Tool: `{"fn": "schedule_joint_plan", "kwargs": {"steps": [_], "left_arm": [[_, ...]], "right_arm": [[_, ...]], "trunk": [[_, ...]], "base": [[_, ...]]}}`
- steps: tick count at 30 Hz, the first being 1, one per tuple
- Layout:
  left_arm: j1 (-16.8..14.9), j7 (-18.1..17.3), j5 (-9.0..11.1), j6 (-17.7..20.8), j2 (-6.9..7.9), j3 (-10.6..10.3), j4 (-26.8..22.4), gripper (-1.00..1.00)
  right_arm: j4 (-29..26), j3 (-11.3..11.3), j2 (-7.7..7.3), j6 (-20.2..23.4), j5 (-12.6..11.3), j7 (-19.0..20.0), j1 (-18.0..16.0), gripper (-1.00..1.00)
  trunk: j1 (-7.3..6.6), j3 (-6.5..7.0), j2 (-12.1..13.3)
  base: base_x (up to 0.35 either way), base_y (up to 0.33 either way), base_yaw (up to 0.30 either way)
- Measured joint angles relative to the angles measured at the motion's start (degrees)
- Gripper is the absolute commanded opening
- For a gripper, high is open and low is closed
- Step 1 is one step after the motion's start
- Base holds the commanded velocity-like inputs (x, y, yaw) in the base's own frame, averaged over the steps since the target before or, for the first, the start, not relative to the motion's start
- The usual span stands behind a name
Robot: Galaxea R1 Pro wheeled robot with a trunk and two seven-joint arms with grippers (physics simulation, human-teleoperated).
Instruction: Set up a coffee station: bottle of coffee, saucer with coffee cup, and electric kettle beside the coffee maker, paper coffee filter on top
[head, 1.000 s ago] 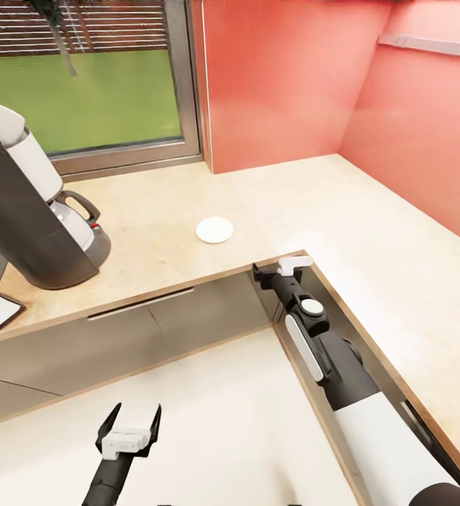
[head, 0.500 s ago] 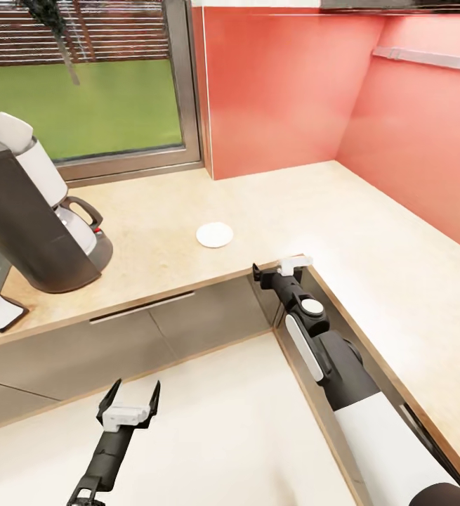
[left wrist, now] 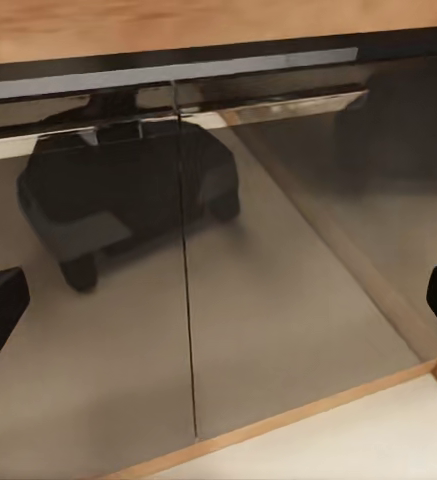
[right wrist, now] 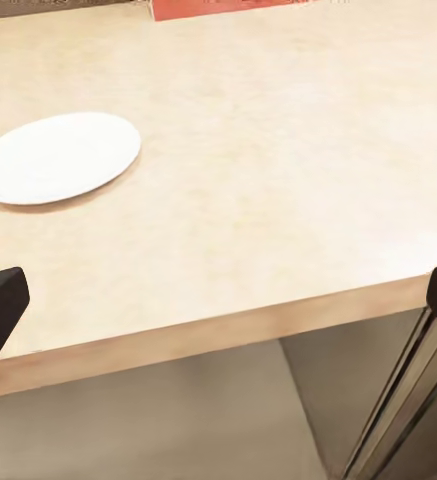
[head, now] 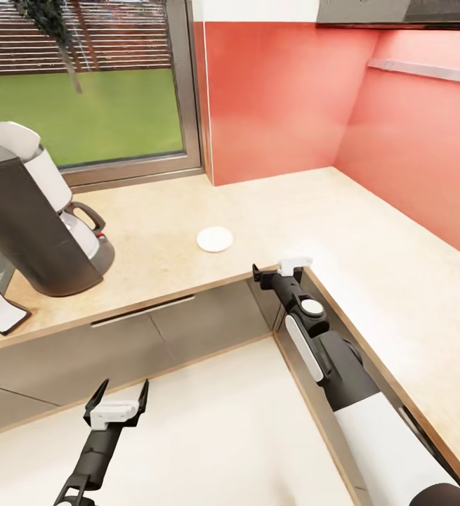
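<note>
Centrally, the saucer (head: 215,239) lay flat and bare on the kitchen countertop (head: 370,239) — well right of the coffee maker (head: 29,211) at the frame's left edge. Right gripper (head: 280,270) sat at the counter's inner corner, just below the saucer in the picture; its wrist view showed both fingertips spread wide, nothing between. Left gripper (head: 116,402) hung at lower left before the grey cabinet fronts (left wrist: 278,300) — prongs parted, empty.
</note>
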Motion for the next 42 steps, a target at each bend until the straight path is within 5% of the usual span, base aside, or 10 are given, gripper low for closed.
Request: {"fn": "schedule_joint_plan", "kwargs": {"steps": [27, 35, 42], "left_arm": [[-0.19, 0.00, 0.35, 0.12, 0.13, 0.02, -0.42, 1.00], [-0.61, -0.15, 0.45, 12.33, 0.26, 0.06, -4.80, 1.00], [-0.54, -0.18, 0.31, 13.98, 0.27, 0.08, -6.37, 1.00]], "right_arm": [[-0.07, 0.07, 0.00, -0.06, -0.09, 0.04, 0.81, 1.00], [-0.06, 0.07, 0.00, -0.06, -0.09, 0.04, 0.81, 1.00], [0.01, 0.07, 0.00, -0.06, -0.09, 0.04, 0.81, 1.00]], "trunk": [[0.00, 2.44, 0.00], [0.00, 3.16, 0.00], [0.00, 3.79, 0.00]], "base": [[0.000, 0.000, -0.060], [0.000, 0.000, -0.020], [0.000, 0.000, 0.000]]}}
